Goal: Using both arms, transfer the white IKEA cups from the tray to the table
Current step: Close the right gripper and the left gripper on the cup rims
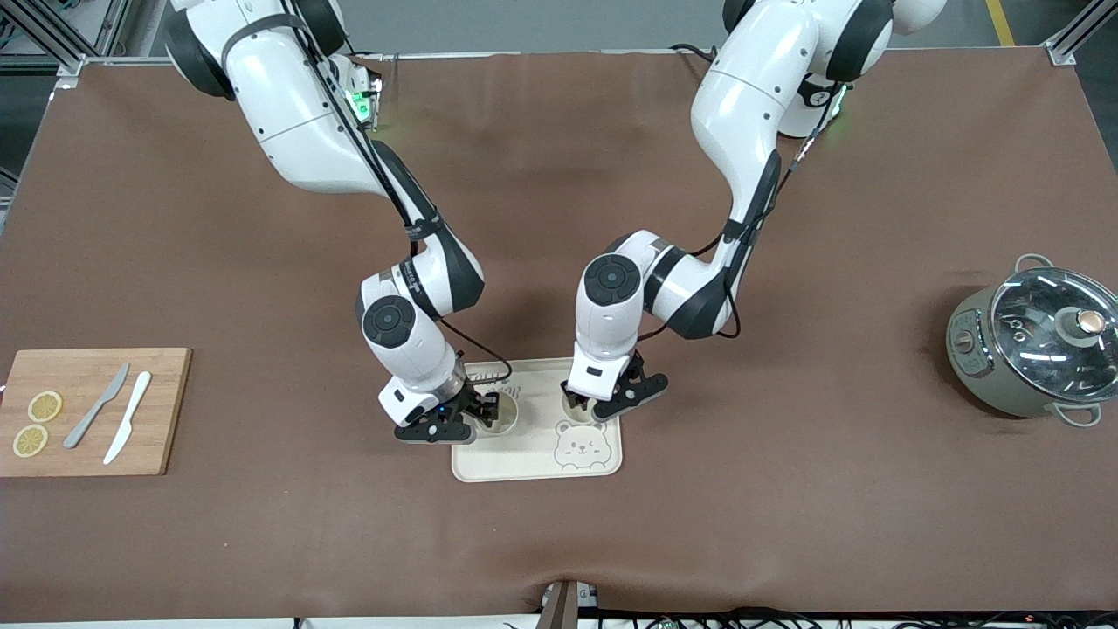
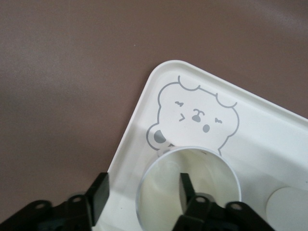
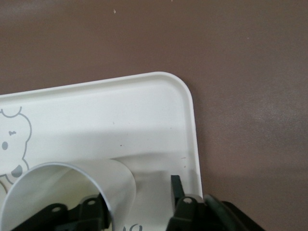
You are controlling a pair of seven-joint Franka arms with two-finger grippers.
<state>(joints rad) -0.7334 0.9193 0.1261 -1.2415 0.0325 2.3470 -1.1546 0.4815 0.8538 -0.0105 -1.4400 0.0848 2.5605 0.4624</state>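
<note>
Bear-print tray (image 1: 524, 467) on brown counter (image 1: 786, 489): two white cups upright on it. Left gripper (image 1: 583, 404) jaws spread astride the rim of one cup (image 2: 187, 190). Right gripper (image 1: 489, 409) jaws spread, straddling the wall of the other cup (image 3: 67, 192).

Two white IKEA cups are counted, one (image 1: 500, 413) at the right gripper (image 1: 476, 418) and one (image 1: 575, 404) at the left gripper (image 1: 603, 404), both on the single bear-print tray (image 1: 533, 463). Two arms are seen. Toward the right arm's end from the tray, one cutting board (image 1: 166, 411) is seen with two lemon slices (image 1: 44, 406) and two knives (image 1: 96, 405). Toward the left arm's end, one lidded pot (image 1: 1035, 345) is counted
</note>
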